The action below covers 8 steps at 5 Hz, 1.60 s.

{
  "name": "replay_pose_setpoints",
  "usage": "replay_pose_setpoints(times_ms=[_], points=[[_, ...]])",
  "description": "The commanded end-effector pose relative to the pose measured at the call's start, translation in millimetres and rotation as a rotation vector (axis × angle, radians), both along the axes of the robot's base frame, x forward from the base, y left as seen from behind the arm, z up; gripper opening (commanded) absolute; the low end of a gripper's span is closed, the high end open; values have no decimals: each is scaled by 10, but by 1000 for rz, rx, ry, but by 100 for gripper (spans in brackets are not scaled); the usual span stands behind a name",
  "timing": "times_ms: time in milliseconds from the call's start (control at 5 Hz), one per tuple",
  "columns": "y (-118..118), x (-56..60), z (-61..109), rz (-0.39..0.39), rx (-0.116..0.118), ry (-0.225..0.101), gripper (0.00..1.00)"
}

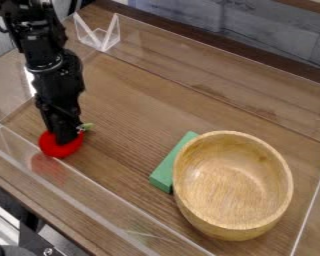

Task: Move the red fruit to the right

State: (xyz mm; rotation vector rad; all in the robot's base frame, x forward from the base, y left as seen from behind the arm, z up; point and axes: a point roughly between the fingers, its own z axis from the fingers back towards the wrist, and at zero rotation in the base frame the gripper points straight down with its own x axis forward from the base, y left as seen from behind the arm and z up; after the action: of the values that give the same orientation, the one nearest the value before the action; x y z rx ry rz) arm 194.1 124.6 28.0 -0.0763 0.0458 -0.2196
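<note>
The camera view has the round wooden bowl (232, 184) nearest, at the right of the wood-grain counter (190, 100), with a flat green sponge-like piece (168, 163) touching its left rim. Farther left, close to the clear front wall (109, 205), the small red fruit (61, 143) sits on the counter with its green leaf (83, 128) on the right, and the black tool (60, 128) points straight down onto its top; whether its tips are apart or clamped on the fruit cannot be told. Beyond, a clear wedge-shaped piece (99, 35) stands at the back.
</note>
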Motion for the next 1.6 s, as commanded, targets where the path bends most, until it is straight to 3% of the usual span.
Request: replay_pose_setpoints(times_ms=[0, 200, 600, 800, 1000, 1400], points=[[86, 67, -71, -1, 3, -10, 100], [53, 17, -61, 22, 1, -16, 0], [126, 72, 256, 49, -3, -69, 0], [-56, 261, 493, 88, -9, -119, 0], [-430, 559, 628, 73, -32, -151, 0], [-1073, 1058, 741, 86, -67, -173, 0]])
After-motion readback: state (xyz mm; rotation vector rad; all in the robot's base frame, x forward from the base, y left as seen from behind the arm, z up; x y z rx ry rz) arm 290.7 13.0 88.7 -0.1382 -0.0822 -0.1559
